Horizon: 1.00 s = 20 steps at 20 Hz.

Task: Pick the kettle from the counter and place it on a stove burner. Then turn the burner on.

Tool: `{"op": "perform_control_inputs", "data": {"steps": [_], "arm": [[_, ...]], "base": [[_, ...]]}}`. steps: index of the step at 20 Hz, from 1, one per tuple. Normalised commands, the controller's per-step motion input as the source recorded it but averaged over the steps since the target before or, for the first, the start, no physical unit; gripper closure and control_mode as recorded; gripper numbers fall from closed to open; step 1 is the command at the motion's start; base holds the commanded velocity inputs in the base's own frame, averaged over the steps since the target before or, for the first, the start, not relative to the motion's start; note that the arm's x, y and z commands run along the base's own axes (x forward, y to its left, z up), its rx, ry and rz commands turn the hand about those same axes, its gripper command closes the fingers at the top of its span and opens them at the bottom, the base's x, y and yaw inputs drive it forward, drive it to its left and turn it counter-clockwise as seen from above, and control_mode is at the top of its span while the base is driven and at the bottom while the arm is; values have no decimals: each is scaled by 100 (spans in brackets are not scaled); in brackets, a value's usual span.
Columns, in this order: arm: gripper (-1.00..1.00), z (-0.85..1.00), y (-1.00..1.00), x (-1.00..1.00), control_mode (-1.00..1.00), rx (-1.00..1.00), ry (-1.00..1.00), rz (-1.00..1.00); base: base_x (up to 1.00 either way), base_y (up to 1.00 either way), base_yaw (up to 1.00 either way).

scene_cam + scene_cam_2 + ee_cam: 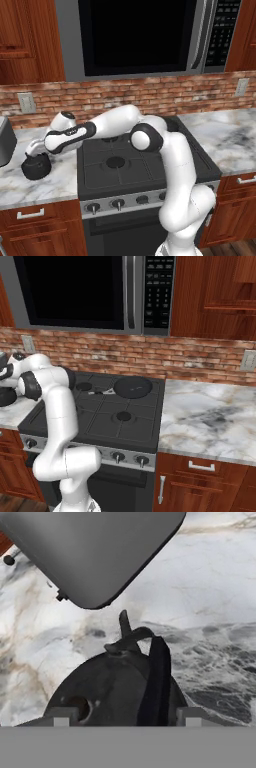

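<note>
The small squat matte-black kettle is seen on the white marble counter, left of the stove. The two-finger gripper is set astride its arched handle, jaws part-open, nothing yet gripped; closing, then lifting, is called for

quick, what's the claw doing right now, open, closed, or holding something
Claw: jaws apart, one on each side of the kettle and its arched handle on the counter; whether they grip it yet cannot be told.
</note>
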Motion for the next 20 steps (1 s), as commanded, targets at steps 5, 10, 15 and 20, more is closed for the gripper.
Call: {"op": "perform_control_inputs", "data": {"steps": [5,10,15,20], "arm": [[100,0,0,0,-100,0,0,0],[100,1,0,0,-100,0,0,0],[100,25,0,-5,-100,0,-6,0],[100,46,0,-38,-100,1,-16,0]], "base": [[0,0,0],[0,0,0],[0,0,0],[0,0,0]]}}
